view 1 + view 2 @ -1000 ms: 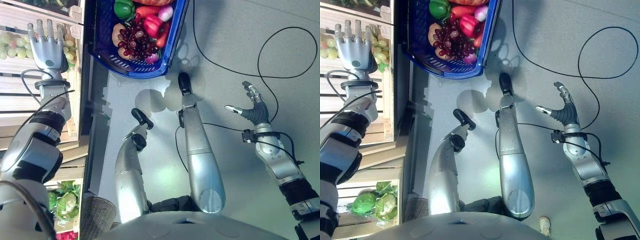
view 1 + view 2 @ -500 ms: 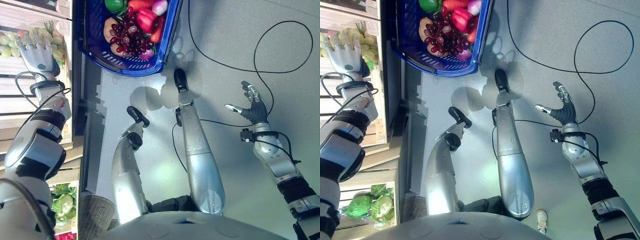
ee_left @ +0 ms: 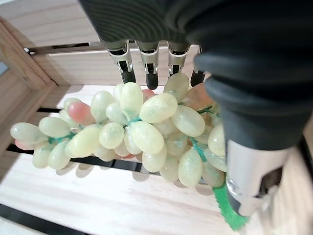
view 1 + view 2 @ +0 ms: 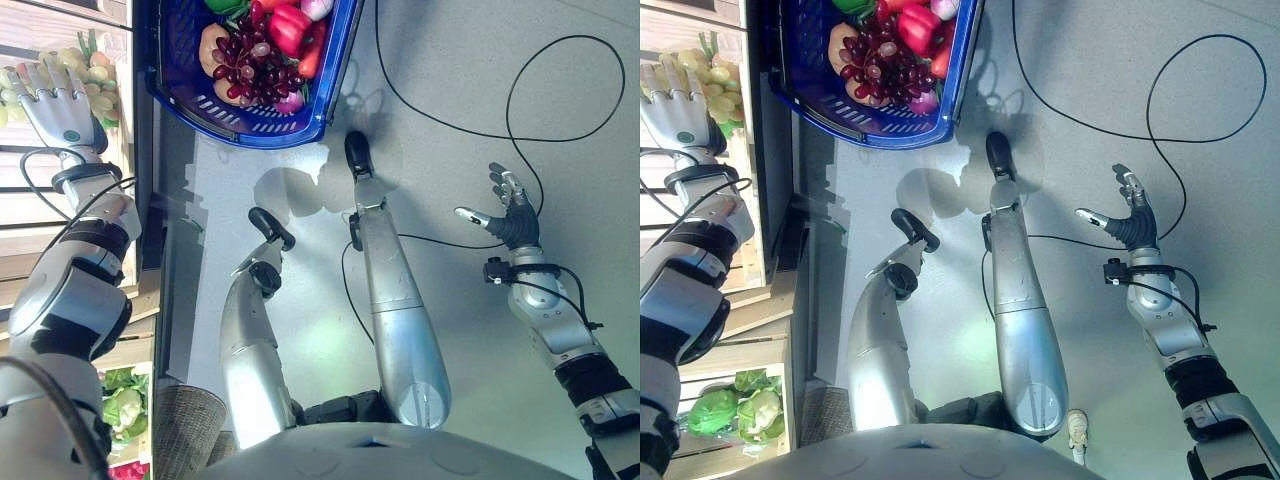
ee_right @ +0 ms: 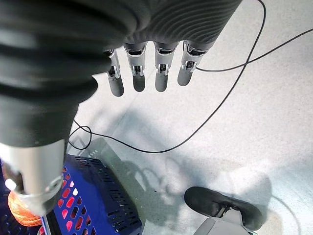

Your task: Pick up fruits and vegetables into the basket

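Hovering over a bunch of pale green grapes [image 3: 142, 134], the left hand [image 4: 58, 104] is reaching into a wooden shelf compartment [image 3: 73, 205] with its fingers [image 3: 150, 68] straight and spread, nothing clasped in them, and the thumb standing apart at one side of the cluster. The grapes are lying on the slatted shelf floor, well apart from the blue basket [image 4: 330, 95], which is sitting well above the grey floor [image 4: 470, 60] already loaded with dark red grapes [image 4: 250, 70], a red pepper [image 4: 290, 25] and other produce. The bunch is looking light but awkward: many smooth, rounded, probably slippery berries hanging loosely off thin green stems [image 3: 195, 147], so the cluster is likely to sag and swing once lifted, and single berries may roll out from under a fingertip. A broad cupping hold around the thick middle of the bunch, fingers on the far side and thumb on the near side, is seeming the safer choice; the stem end is hard to make out from the wrist view, so pinching there is looking less certain. The right hand [image 4: 1128, 215] is hanging idle over the floor with its fingers loosely extended, carrying nothing.
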Available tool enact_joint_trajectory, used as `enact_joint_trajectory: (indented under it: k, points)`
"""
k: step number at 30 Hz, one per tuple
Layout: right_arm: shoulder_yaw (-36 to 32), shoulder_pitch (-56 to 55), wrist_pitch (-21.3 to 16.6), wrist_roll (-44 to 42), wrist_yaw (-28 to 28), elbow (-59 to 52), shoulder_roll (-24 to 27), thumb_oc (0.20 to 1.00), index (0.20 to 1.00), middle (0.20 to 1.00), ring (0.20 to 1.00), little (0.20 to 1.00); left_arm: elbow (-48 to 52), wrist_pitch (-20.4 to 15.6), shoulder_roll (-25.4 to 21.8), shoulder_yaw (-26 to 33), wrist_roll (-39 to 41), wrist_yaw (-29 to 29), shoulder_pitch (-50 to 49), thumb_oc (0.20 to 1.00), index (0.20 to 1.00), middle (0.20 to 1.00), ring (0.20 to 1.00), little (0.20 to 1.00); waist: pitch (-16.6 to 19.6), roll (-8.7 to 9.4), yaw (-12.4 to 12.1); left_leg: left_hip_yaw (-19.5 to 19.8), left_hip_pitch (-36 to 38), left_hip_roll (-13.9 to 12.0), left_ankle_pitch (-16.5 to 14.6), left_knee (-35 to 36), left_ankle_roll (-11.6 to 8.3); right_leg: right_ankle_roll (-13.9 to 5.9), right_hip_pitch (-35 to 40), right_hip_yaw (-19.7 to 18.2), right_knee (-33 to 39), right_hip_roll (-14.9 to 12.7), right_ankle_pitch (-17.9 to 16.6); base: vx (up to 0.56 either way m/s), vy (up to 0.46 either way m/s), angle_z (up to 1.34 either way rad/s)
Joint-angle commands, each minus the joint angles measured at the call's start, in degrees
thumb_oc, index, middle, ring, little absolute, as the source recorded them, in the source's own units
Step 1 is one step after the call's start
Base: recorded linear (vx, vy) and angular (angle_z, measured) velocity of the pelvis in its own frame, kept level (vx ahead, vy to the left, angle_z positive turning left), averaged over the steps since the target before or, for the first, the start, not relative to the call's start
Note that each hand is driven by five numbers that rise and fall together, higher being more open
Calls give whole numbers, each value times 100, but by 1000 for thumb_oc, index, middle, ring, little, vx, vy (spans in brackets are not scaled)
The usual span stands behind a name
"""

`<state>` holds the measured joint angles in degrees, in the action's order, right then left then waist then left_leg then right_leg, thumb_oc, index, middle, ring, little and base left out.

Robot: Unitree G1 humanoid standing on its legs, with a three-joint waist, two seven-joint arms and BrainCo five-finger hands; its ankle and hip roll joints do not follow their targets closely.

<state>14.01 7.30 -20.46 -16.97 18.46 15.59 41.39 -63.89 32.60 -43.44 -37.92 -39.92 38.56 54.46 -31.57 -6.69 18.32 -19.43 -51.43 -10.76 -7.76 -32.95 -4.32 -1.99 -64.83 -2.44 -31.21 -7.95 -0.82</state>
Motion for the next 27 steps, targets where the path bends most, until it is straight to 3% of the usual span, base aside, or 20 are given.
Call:
enact_joint_trajectory:
  k: [1, 12, 27]
  points:
    - [145, 7, -302, -193, 122, -26, -102, 1000, 1000, 1000, 1000, 1000, -275, 410, -480, 380, 266, 359, -178, 1000, 1000, 1000, 1000, 1000, 178, 236, -26, 459, -608, 76, -82, -334, -117, -312, -68, -79, -311, -3, 594, 0, 0, 0]
    - [198, 1, -398, -190, 211, 52, -121, 1000, 1000, 1000, 1000, 1000, 61, 280, -585, 533, 866, 775, 161, 1000, 1000, 1000, 1000, 1000, 178, 288, -50, 522, -751, 84, -148, -454, -69, -298, -150, -83, -335, 22, 589, 0, 0, 0]
    - [190, -8, -428, -300, 147, 127, -210, 1000, 1000, 1000, 1000, 1000, 117, 567, -638, 441, 681, 466, 341, 1000, 1000, 1000, 1000, 1000, 178, 382, -64, 583, -855, 73, -218, -540, -33, -332, -215, -53, -350, 33, 541, 0, -3, 1]
